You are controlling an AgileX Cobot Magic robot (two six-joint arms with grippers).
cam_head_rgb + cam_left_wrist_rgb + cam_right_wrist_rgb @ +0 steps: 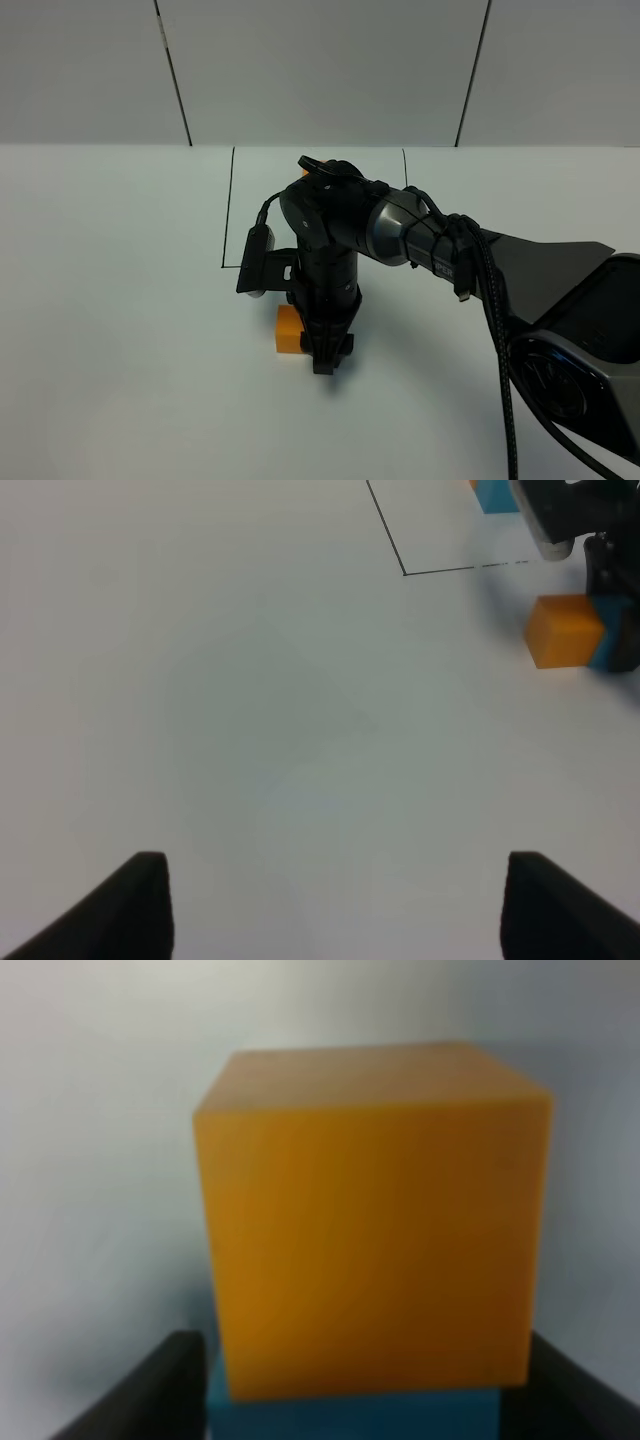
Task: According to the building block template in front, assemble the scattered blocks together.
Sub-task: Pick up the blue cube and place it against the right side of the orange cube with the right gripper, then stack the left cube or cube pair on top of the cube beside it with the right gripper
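The scattered orange cube (288,328) rests on the white table, and the scattered cyan cube (603,646) sits flush against it. My right gripper (326,352) reaches across from the right and points down, opening to let go of the cyan cube (350,1415), which it hides in the high view. The orange cube (370,1230) fills the right wrist view. The template's black outline (229,205) lies behind; its orange cube (312,162) peeks over the arm, and its cyan cube (493,494) shows in the left wrist view. My left gripper (335,910) is open and empty over bare table.
The right arm (420,235) and its cable cross the middle of the table, covering most of the outlined square. A white panelled wall (320,70) stands behind the table.
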